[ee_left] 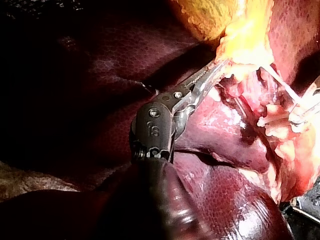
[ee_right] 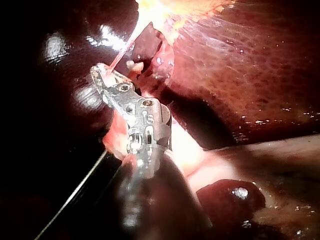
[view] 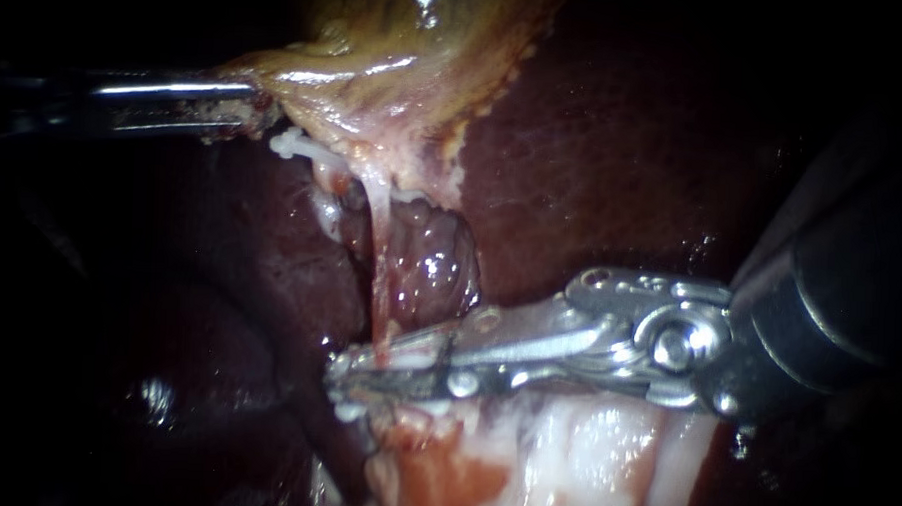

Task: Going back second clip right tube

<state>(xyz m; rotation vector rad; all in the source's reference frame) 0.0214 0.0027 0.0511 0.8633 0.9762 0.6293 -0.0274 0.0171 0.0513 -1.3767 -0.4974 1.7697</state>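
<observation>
My left instrument comes in from the left, its jaws shut on the edge of the yellowish gallbladder and holding it up; the left wrist view shows the same grip. A thin pale tube hangs stretched below the gallbladder. A white clip sits near its upper end. My right instrument reaches in from the right, its long jaws slightly apart across the tube's lower end. A second white clip lies between them on the tube. The right wrist view shows these jaws at the thin strand.
Dark red liver fills the background on both sides. A knobbly reddish lump sits just right of the tube. Pale whitish and raw red tissue lies under the right instrument's jaws.
</observation>
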